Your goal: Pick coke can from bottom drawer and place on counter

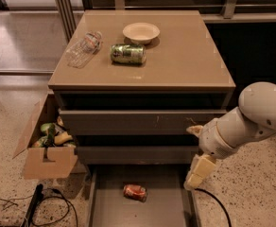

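Bent arm [251, 119], tool [195, 174] low right, pointing down
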Robot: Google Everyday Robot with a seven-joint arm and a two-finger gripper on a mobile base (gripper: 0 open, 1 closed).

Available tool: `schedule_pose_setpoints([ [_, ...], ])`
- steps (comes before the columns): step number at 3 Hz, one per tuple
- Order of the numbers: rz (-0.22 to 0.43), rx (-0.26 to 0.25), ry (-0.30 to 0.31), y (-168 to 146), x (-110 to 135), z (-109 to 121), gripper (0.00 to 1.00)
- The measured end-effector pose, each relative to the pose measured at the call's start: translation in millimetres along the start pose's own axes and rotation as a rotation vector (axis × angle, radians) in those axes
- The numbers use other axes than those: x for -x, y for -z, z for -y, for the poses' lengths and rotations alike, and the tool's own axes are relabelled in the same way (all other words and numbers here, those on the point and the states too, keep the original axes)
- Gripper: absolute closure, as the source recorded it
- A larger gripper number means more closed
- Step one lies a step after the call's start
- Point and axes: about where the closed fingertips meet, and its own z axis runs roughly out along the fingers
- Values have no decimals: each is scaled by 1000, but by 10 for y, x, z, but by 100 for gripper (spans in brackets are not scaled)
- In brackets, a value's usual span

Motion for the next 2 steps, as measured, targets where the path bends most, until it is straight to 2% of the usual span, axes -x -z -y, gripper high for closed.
schedule_pose_setpoints([
  [2, 102, -62, -84, -633, -200, 104, 0],
])
